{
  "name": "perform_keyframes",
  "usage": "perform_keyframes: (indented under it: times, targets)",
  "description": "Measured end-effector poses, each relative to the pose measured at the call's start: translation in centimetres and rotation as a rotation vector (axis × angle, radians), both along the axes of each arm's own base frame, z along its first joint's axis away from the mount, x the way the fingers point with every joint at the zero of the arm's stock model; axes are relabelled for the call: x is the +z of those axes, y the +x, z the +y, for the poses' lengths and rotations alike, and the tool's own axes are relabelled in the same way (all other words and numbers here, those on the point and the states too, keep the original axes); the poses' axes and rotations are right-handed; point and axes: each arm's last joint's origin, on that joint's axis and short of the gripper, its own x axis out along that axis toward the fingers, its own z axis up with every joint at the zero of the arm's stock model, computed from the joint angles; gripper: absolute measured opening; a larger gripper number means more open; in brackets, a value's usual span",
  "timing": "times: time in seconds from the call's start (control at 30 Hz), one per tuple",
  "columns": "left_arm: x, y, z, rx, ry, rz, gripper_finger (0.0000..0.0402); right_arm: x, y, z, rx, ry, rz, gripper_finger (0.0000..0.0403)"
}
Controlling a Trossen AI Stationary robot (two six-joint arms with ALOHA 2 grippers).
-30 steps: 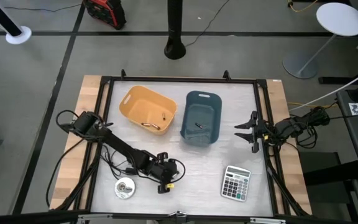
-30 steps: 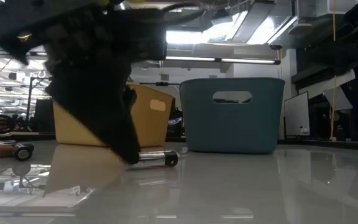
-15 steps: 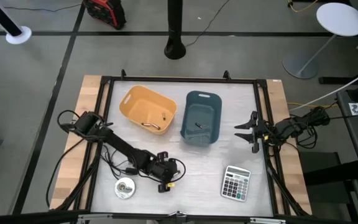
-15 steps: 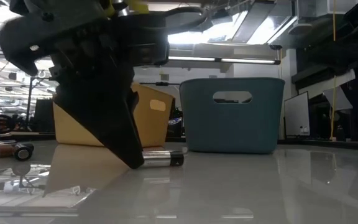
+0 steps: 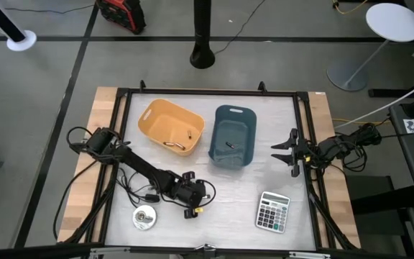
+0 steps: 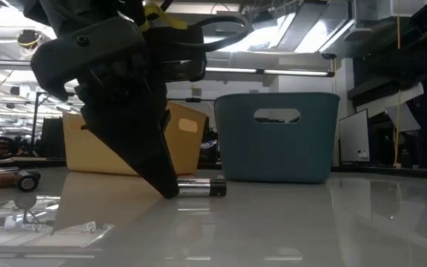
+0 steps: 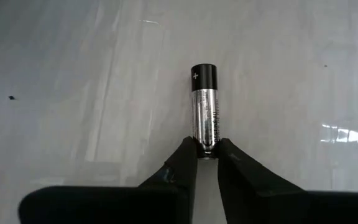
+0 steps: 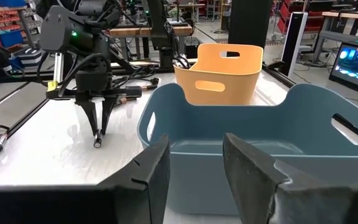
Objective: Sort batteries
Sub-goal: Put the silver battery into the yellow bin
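A silvery battery [image 7: 204, 106] with a dark cap lies on its side on the white table, near the near edge, also visible in the low view [image 6: 204, 188]. My left gripper [image 5: 190, 211] stands over it, fingers slanting down [image 6: 169, 191], shut on its end. My right gripper [image 5: 293, 152] waits open at the table's right edge, facing the blue bin [image 8: 247, 134]. The yellow bin [image 5: 171, 127] holds three batteries [image 5: 175, 146]; the blue bin [image 5: 233, 135] holds one [image 5: 228, 144]. Two dark batteries with coppery ends [image 6: 6, 178] lie at the table's left. My left gripper pinches the battery's silvery end [image 7: 204, 140] between its two fingertips [image 7: 184, 163]. The fingers come from above, slanting down, in line with the battery's length. The battery lies flat on the table, its dark cap [image 7: 204, 75] pointing away from the fingers.
A calculator [image 5: 273, 211] lies at the near right. A round silver disc [image 5: 144, 216] and a thin black cable [image 5: 136, 190] lie near the left arm. The two bins stand side by side at the far middle, with bare table between them and my left gripper.
My left gripper has moved a little toward the table's right and far edge, closing on the battery's end. The battery has slid along the table with it, still lying flat.
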Motion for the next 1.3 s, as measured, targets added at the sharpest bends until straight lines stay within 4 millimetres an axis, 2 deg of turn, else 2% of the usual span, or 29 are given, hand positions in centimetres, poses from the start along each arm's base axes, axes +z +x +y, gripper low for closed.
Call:
perform_keyframes:
  times: [0.2,0.33,0.53,0.77,0.87,1.03,1.13,1.3]
  targets:
    - [0.9,0.6,0.3,-0.031,0.038,-0.016,0.0052,0.0,0.0,0.0,0.000,-0.001,0.002,0.0145]
    - [3.1,1.0,0.8,-0.032,0.044,-0.041,0.0053,0.0,0.0,0.0,0.000,-0.002,0.004,0.0145]
    - [6.8,0.2,2.5,-0.010,0.046,-0.034,0.0053,-0.1,0.0,0.0,0.000,-0.003,0.006,0.0145]
    - [12.7,-2.7,5.4,0.027,0.042,-0.081,0.0054,-0.1,0.0,0.0,0.000,-0.003,0.006,0.0145]
    - [15.3,-4.6,7.0,0.061,0.039,-0.107,0.0054,-0.1,0.0,0.0,0.000,-0.003,0.005,0.0145]
    - [18.3,-8.0,9.8,0.159,0.144,-0.109,0.0054,-0.1,0.0,0.0,0.000,-0.003,0.005,0.0145]
    - [18.8,-9.4,11.2,0.194,0.229,-0.082,0.0054,-0.1,0.0,0.0,0.000,-0.002,0.004,0.0145]
    - [17.6,-10.4,12.9,0.239,0.287,0.003,0.0056,-0.1,0.0,0.0,0.000,-0.003,0.005,0.0145]
